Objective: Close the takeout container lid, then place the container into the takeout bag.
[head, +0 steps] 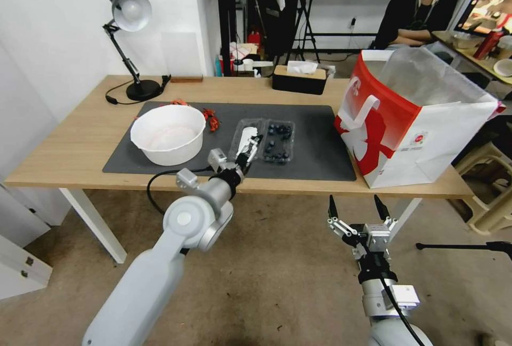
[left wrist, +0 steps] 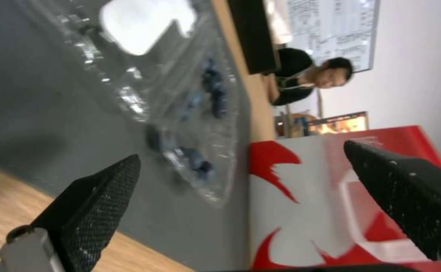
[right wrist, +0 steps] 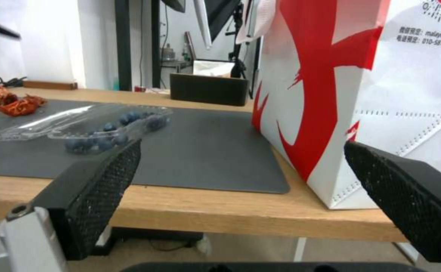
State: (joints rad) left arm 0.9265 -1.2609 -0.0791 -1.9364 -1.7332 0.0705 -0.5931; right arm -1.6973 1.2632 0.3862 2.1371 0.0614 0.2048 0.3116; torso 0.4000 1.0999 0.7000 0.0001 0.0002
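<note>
Lying open just beyond left pincer (head: 249, 150), takeout container (head: 277, 142)

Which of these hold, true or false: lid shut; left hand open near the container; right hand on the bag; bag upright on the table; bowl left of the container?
1. The lid is shut over the container. False: it lies open flat beside the berry half.
2. The left hand is open at the container's near edge. True.
3. The right hand grips the bag. False: it is open, below the table edge, apart from the bag.
4. The bag stands upright on the table, mouth open. True.
5. The bowl sits to the left of the container. True.
</note>
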